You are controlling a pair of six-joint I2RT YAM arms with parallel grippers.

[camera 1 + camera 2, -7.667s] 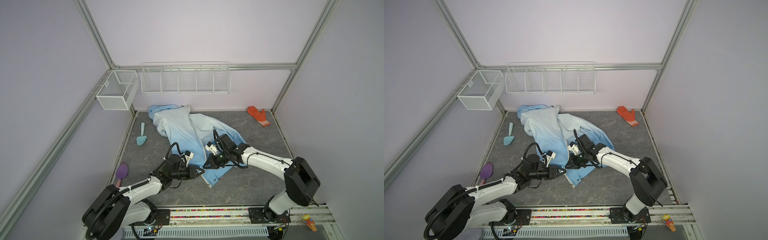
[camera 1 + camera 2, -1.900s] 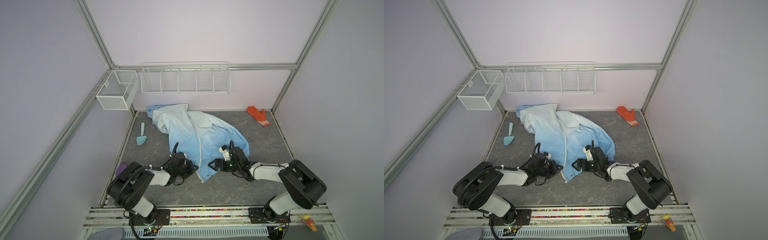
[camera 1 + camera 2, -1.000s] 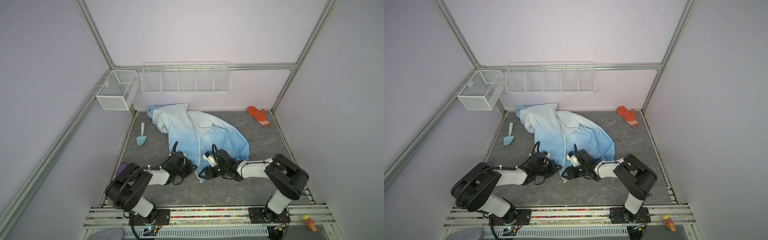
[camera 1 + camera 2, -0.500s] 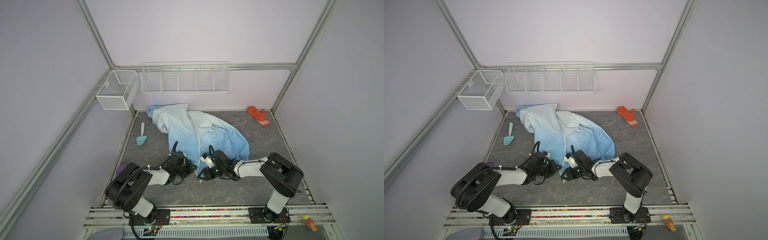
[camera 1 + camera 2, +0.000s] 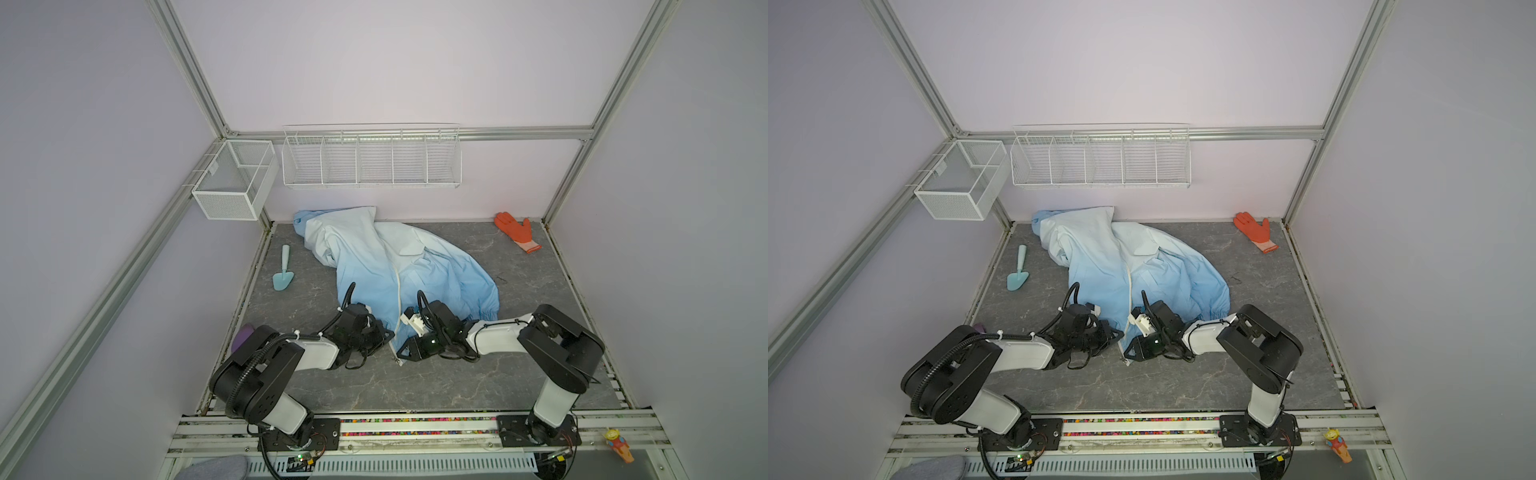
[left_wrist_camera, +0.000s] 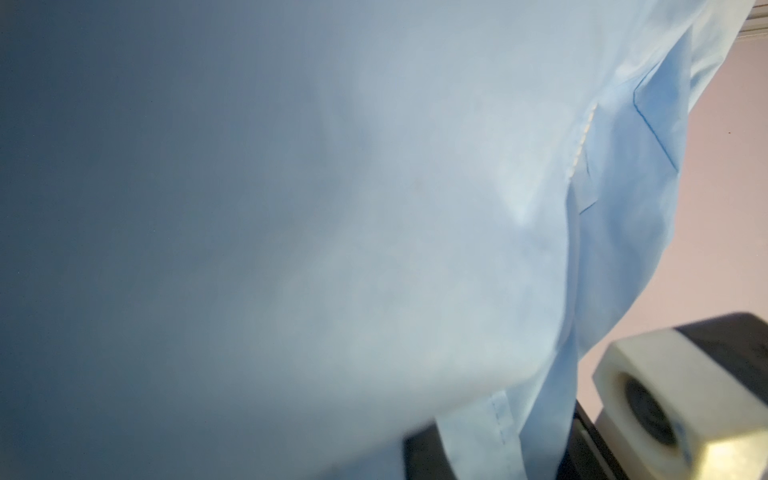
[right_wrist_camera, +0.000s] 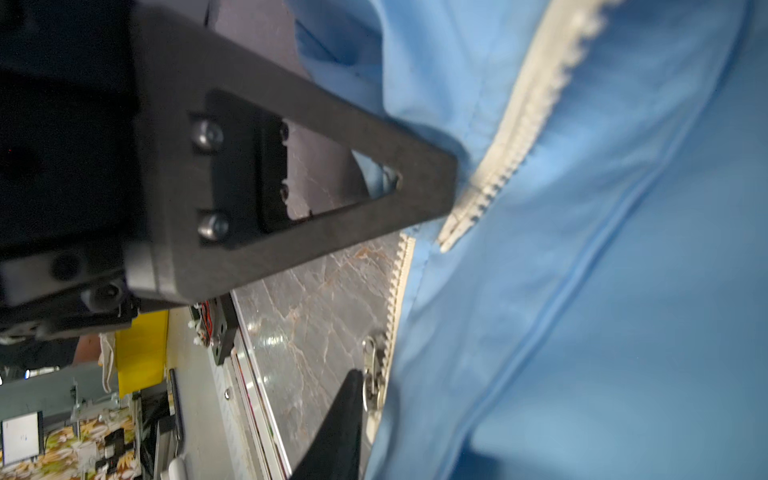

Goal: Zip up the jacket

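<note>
Both arms low, L pincer [image 5: 389, 335] gripping jacket [image 5: 365, 266], R pincer [image 5: 401, 354] part-open at zipper [image 5: 398, 291].

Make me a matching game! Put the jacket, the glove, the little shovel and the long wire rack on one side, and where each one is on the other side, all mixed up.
Things:
1. jacket
2. glove
3. little shovel
4. long wire rack

Places:
A. hanging on the back wall
B. in the far right corner of the table
C. spread over the middle of the table
D. near the table's left edge

Pairs: 1-C, 2-B, 3-D, 4-A.
</note>
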